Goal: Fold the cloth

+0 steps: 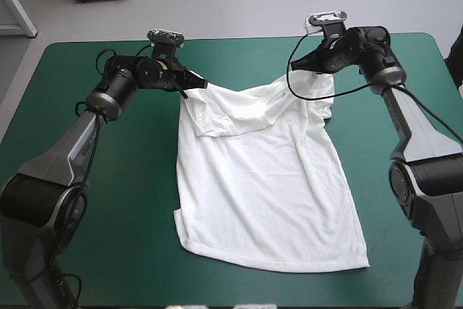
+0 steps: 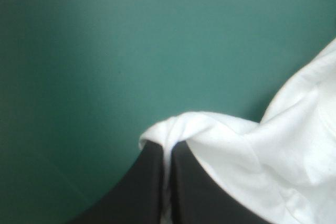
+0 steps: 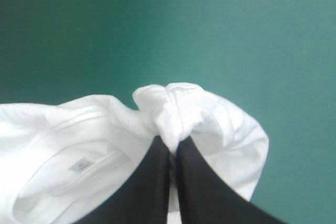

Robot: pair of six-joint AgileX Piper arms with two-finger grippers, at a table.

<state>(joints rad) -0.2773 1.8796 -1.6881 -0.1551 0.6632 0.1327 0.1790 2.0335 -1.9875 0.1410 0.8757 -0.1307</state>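
Left gripper (image 2: pixel 169 143): two broad black curved fingers, all but closed, pinching a bunched fold of cloth that wraps over their tips.
Left gripper's place: over the far left part of the worktop, at the shirt's far left corner, with its arm reaching in from the left edge.
Right gripper (image 3: pixel 173 143): the same black fingers, pressed together on a gathered knot of cloth that puffs out on both sides of the tips.
Right gripper's place: over the far right part of the worktop, at the shirt's far right corner, well apart from the left gripper.
Task's thing: a white short-sleeved T-shirt (image 1: pixel 268 179) of thin, creased fabric, held at its two far corners.
Held edge: raised off the surface and sagging in a shallow dip between the two grippers.
Neck end: the collar opening lies just beside the right gripper, with a small grey neck label (image 3: pixel 79 165) showing inside it.
Sleeve: one short sleeve lies folded in on the shirt's left side, near the left gripper.
Body of the shirt: spread on the surface, running from the held edge toward the near edge, with long wrinkles along it.
Hem: close to the near edge, slanting, with its right corner nearest that edge.
Worktop (image 1: pixel 123 179): a rounded-cornered table with a teal-green cover, bare on both sides of the shirt.
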